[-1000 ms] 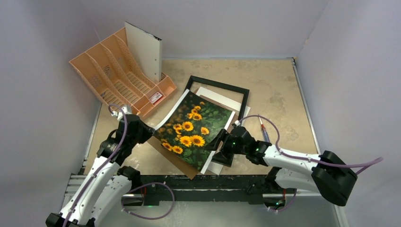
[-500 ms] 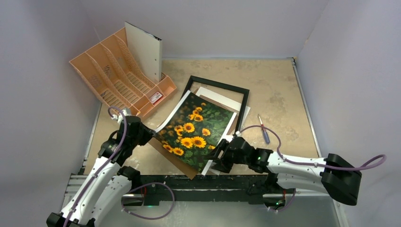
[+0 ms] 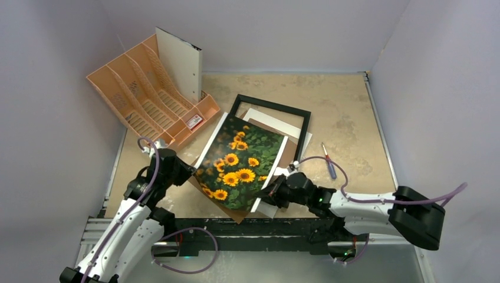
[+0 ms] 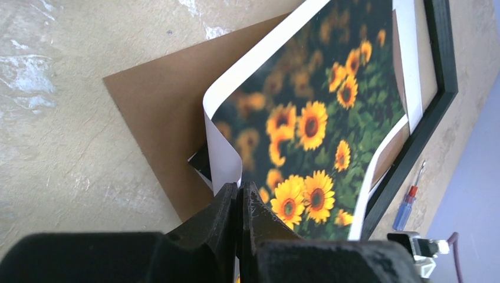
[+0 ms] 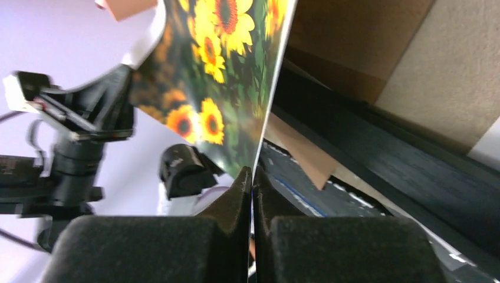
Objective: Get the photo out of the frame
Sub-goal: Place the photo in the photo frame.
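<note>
The photo, sunflowers on dark green, is held up off the table between both arms and sags a little. My left gripper is shut on its left corner; in the left wrist view the jaws pinch the curled white edge of the photo. My right gripper is shut on the near right edge, and the right wrist view shows the print running edge-on into the closed jaws. The black frame lies flat behind, partly hidden under the photo.
A brown backing board lies under the photo, with a white sheet inside the frame. An orange file organiser stands at the back left. A blue-handled screwdriver lies to the right of the frame.
My right gripper slid toward the near right edge of the photo and shut on it. The photo shifted slightly to the left, with the left grip unchanged.
</note>
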Robot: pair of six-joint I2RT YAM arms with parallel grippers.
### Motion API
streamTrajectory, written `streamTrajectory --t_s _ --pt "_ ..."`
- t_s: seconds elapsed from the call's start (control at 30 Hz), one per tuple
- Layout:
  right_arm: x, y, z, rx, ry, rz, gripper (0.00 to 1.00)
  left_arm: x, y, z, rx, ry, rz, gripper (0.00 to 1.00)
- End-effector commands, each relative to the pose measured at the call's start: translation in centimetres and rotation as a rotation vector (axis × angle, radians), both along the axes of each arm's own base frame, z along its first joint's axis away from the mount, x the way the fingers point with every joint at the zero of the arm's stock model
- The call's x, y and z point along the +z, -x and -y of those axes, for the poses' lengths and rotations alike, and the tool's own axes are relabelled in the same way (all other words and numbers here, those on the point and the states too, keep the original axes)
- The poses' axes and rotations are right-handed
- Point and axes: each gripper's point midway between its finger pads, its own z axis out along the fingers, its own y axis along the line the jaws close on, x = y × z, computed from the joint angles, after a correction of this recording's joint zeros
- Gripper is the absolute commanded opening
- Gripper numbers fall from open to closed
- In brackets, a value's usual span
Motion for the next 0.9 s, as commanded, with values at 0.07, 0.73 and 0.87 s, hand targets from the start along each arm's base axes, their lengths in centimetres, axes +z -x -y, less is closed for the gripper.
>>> streamTrajectory --t_s 0.07,0.73,0.87 --pt "3.6 -3.9 2.1 -0.113 0.047 0.149 0.00 -0.8 1.1 0.3 -0.059 -0.004 -0.019 0.00" --pt "-1.5 -7.6 11.4 -0.035 0.566 0.159 0.00 -1.2 0.9 0.5 -0.188 -0.100 -0.024 0.23" --pt "-1.6 -7.2 11.5 0.020 0.591 0.170 0.13 -1.4 -0.1 2.1 -0.288 -0.085 -0.002 0.26"
